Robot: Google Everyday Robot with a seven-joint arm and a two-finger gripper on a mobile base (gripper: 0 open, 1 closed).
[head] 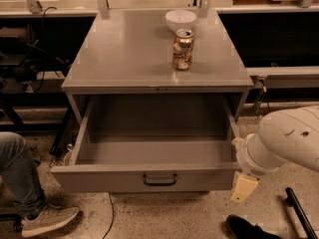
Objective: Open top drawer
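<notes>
The top drawer (pixel 149 178) of the grey metal cabinet stands pulled far out, its deep box empty inside. Its front panel faces me with a small dark pull handle (pixel 159 179) at the centre. My white arm (pixel 284 143) comes in from the right. My gripper (pixel 244 187) sits low by the right end of the drawer front, apart from the handle; only a beige piece of it shows past the arm's bulk.
On the cabinet top (pixel 124 59) stand a drink can (pixel 183 50) and a white bowl (pixel 180 20) behind it. A person's jeans leg (pixel 17 176) and shoe (pixel 47 219) are at the lower left. A dark shoe (pixel 246 229) and a black bar (pixel 301 213) lie at the lower right.
</notes>
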